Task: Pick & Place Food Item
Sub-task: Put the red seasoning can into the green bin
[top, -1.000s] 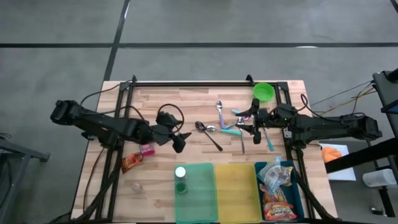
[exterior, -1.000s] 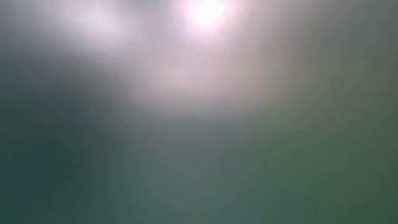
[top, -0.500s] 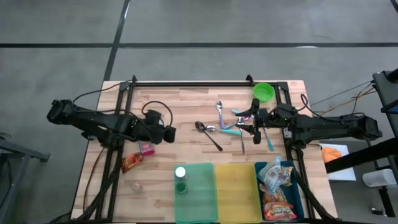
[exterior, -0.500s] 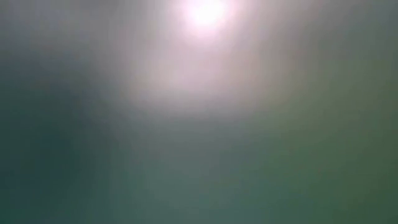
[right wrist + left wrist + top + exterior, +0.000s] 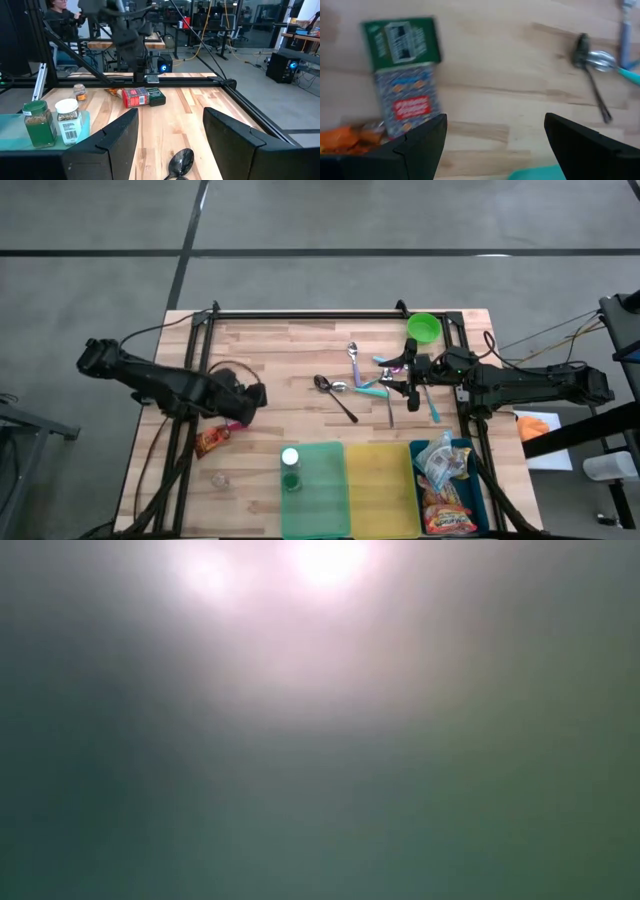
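Note:
A flat food packet (image 5: 402,75), green at one end and red and blue on its face, lies on the wooden table (image 5: 300,350); in the high view it shows pink (image 5: 237,420), partly under my left gripper. An orange snack bag (image 5: 210,442) lies beside it, nearer the front edge. My left gripper (image 5: 245,402) hovers above the packet's right side, pointing steeply down, open and with nothing between its fingers (image 5: 495,135). My right gripper (image 5: 392,376) stands open and level over the utensils at the right (image 5: 170,130). The low view shows only a blur.
Spoons and other utensils (image 5: 350,385) lie mid-table, and a green bowl (image 5: 424,328) stands at the far right. Along the near edge sit a green tray (image 5: 320,490) with two jars (image 5: 290,468), a yellow tray (image 5: 378,480) and a blue tray (image 5: 470,450) holding snack packets. A small clear jar (image 5: 218,478) stands at the near left.
My left gripper has drawn back toward the table's left edge, from near the dark spoon to over the food packet. It has rolled and tipped from nearly level to pointing steeply down. Its fingers stay open. The right arm has kept still.

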Robot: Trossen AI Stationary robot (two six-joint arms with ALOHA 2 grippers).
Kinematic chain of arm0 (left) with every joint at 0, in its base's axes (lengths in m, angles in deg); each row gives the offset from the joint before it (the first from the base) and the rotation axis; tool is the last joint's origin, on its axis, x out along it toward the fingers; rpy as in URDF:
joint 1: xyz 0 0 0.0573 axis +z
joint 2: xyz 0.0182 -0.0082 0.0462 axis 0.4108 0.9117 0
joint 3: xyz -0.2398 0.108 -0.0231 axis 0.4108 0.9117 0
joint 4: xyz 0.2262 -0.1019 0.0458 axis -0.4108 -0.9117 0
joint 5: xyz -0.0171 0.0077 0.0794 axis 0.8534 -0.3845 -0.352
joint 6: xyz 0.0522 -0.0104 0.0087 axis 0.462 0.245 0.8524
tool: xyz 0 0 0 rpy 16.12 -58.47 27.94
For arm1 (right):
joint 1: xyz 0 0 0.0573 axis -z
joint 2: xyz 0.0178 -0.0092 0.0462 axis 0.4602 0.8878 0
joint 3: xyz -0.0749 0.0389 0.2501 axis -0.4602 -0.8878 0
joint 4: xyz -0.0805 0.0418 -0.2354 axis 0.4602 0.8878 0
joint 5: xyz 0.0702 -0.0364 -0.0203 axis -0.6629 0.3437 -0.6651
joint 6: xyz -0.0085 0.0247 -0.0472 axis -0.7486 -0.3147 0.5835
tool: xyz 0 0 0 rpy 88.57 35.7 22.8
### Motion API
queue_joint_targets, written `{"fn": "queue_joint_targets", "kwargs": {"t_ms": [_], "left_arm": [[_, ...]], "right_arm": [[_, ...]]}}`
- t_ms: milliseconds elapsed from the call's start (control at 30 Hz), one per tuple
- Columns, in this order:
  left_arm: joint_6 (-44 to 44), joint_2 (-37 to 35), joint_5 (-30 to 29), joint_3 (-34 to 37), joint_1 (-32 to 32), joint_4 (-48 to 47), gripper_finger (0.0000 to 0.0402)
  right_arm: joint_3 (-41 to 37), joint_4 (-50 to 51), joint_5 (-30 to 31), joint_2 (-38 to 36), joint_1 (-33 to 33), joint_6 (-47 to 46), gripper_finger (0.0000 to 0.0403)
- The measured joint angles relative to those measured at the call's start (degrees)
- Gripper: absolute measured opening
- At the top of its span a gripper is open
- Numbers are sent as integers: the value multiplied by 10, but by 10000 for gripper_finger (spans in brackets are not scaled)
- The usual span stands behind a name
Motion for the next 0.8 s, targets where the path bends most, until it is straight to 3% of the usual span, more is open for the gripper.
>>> {"fn": "queue_joint_targets", "kwargs": {"t_ms": [333,800], "left_arm": [[-276,55,6,29,-126,-68,338],[-370,202,21,33,-139,-65,338]], "right_arm": [[0,0,0,0,0,0,221],[0,0,0,0,0,0,221]]}}
